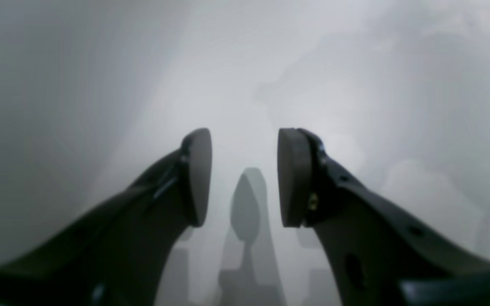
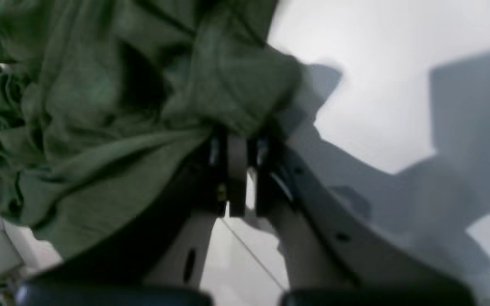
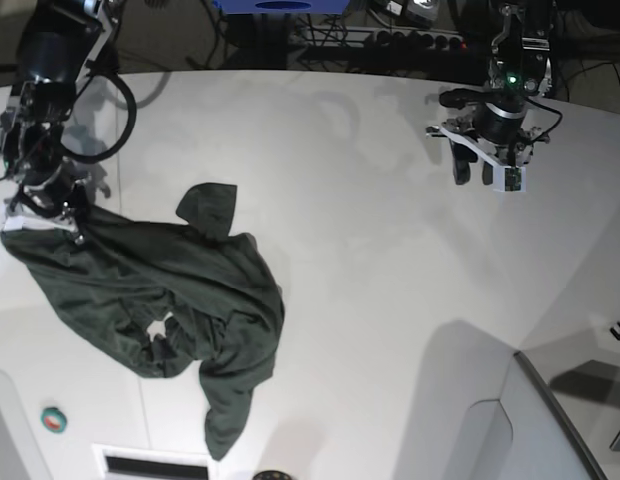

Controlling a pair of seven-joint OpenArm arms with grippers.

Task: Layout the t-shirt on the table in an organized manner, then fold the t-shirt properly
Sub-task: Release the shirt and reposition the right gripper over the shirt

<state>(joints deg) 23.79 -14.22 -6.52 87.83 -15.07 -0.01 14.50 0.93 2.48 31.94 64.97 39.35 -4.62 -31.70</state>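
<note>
Right gripper (image 2: 237,176): at the left of the base view, jaws pressed together on an edge of the t-shirt (image 3: 170,300); in the right wrist view green cloth bunches up against the pads.
T-shirt position: crumpled on the left half of the table (image 3: 390,250), one end drawn up to the right gripper (image 3: 45,215), the rest trailing toward the near edge in a twisted tail.
T-shirt shape: not yet laid flat; one sleeve-like lobe points toward the far side, folds overlap in the middle.
Handling: judged light, soft and limp; it will sag and drag, not hold a shape, and should slide easily on the glossy top.
Where to grip: probably at hems, shoulders or corners, pinching a single layer so the body can be pulled out flat.
Left gripper (image 1: 244,176): at the right of the base view (image 3: 487,165), jaws partly apart and holding nothing, over bare table.
Shirt to left gripper: well apart; a reach across the table is needed.
</note>
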